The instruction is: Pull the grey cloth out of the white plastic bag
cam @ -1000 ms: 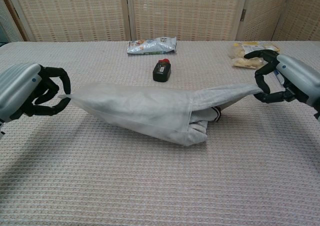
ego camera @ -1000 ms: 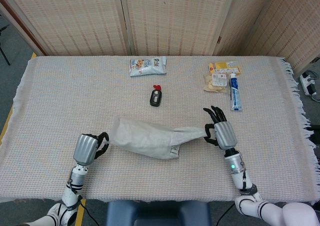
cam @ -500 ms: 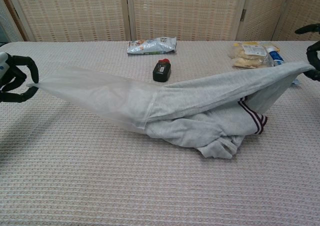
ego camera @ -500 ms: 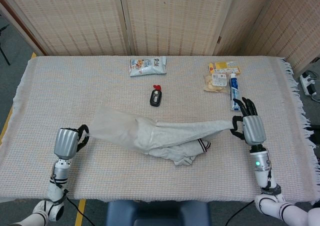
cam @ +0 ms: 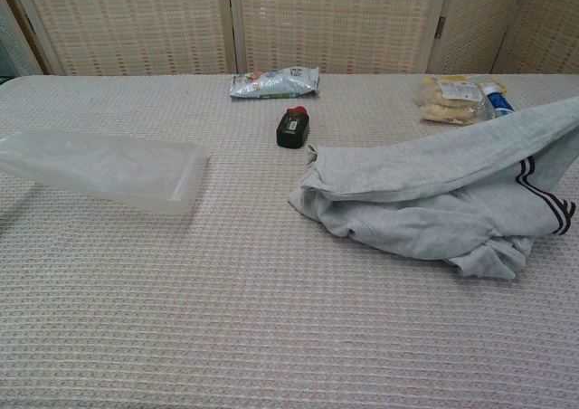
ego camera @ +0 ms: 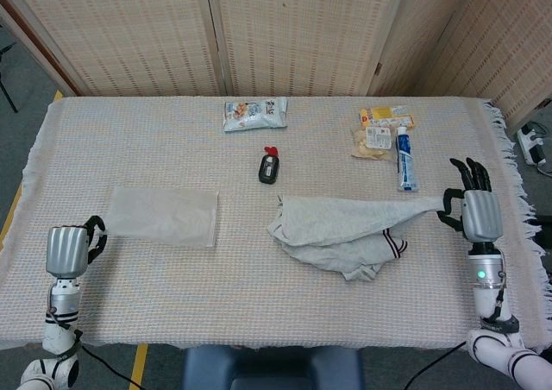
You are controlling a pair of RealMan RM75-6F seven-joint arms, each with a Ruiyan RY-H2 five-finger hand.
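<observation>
The grey cloth point(ego camera: 341, 233) lies fully clear of the white plastic bag point(ego camera: 164, 217), with a stretch of bare table point(ego camera: 259, 304) between them, so the pulling step looks finished in all but the letting go. The cloth sits right of centre in a loose heap, one corner drawn out taut toward the right robot hand point(ego camera: 470, 210), which pinches that corner near the right edge while its other fingers stand spread. The bag lies flat and empty on the left, its left end running to the left robot hand point(ego camera: 71, 248), whose fingers are curled in against it; it appears to grip the bag's end, though the contact itself is small in the head view.

By my reading, the next move calls only for both hands to release their pieces and draw back, the right one lowering its corner so the cloth settles instead of dragging further toward the fringe of the table.

The head view shows both hands and what each holds. The chest view shows neither hand: the cloth's lifted corner and the bag's left end both run out of its frame. In return it shows the bag slightly raised at its left end, translucent and with nothing inside, and the dark stripes on the cloth's cuff.
</observation>
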